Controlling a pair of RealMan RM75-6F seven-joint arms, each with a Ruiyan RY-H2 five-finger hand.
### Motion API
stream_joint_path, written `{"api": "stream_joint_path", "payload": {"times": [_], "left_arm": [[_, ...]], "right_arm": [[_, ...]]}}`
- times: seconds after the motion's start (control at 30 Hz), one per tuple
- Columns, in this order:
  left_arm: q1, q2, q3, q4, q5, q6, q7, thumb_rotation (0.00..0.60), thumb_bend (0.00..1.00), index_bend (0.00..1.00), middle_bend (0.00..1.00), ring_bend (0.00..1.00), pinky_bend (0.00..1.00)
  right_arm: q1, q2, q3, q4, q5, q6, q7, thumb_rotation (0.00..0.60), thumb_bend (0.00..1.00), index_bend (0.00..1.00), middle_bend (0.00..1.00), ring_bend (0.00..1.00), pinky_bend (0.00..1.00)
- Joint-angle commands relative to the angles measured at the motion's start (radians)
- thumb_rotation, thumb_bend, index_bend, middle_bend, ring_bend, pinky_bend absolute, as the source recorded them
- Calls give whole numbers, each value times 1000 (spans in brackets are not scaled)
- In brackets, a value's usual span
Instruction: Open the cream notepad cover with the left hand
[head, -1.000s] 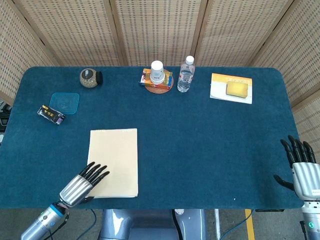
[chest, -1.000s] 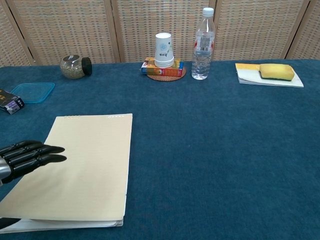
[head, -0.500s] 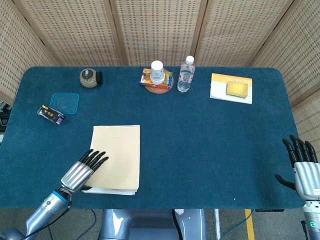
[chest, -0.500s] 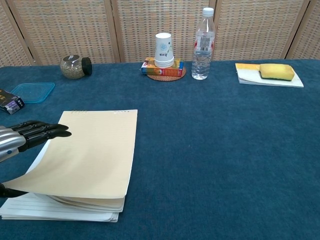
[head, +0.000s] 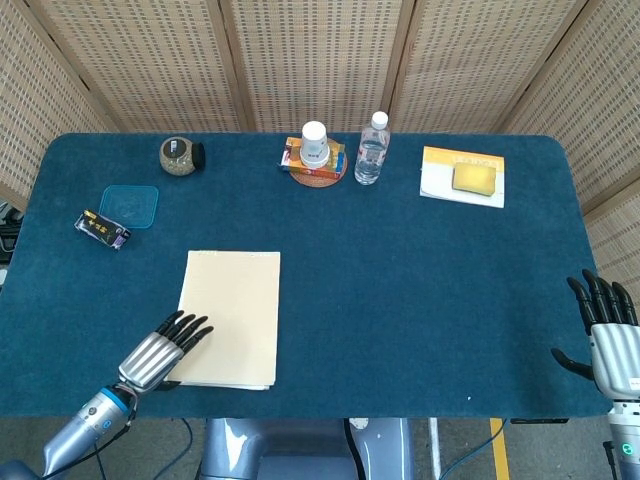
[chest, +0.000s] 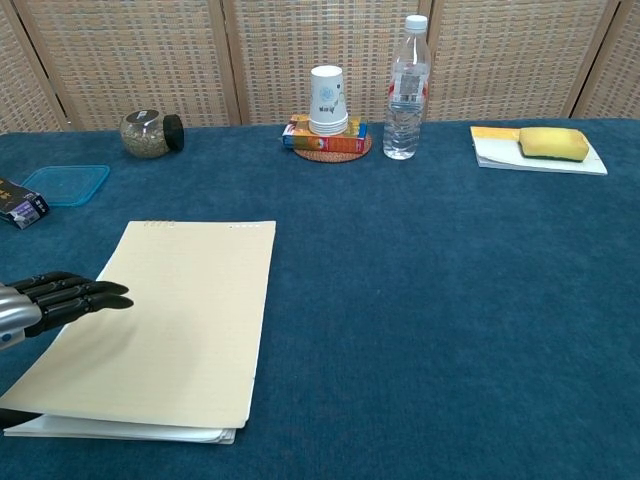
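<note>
The cream notepad (head: 231, 318) lies at the table's front left, its cover (chest: 170, 320) nearly flat with white pages showing along the near edge. My left hand (head: 160, 350) is at the pad's near-left corner. Its fingers (chest: 75, 298) stretch straight out just above the cover and cast a shadow on it. A dark thumb tip (chest: 14, 418) pokes out under the cover's near-left corner. My right hand (head: 608, 335) hovers at the table's front right edge, fingers spread and holding nothing; only the head view shows it.
Along the far edge are a jar (head: 177, 156), a paper cup (head: 315, 142) on a coaster and box, a water bottle (head: 371, 148) and a yellow sponge (head: 474, 178) on a booklet. A blue lid (head: 130, 206) and a small packet (head: 102, 229) lie at the left.
Half a second ago the cover was lifted and bowed off the pages; it has since dropped back nearly flat, and my left hand has lowered and drawn back toward me. The right hand has not moved.
</note>
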Motion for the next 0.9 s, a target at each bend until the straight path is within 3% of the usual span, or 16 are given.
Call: {"api": "stream_joint_path", "payload": {"times": [0.03,0.63,0.73,0.8,0.9], "left_arm": [[-3,-8,-2,4,-5,-5,5,600,316,0,0,0,0],[-13,-89,-40,96,10,71,-27,600,364,11,0,0,0],[-16,-94,-38,109,15,75,-34,600,371,197,71,52,30],[-16,-101,-39,123,23,90,-33,600,385,361,200,153,112],[-14,-116,-43,147,28,111,-35,600,400,420,259,204,165]], "right_arm": [[0,0,0,0,0,0,1,600,0,21,0,0,0],[3,0,2,3,8,-10,6,600,0,23,0,0,0],[3,1,2,3,7,-9,7,600,0,23,0,0,0],[3,1,2,3,7,-9,8,600,0,24,0,0,0],[3,1,2,2,7,-9,9,600,0,24,0,0,0]]}}
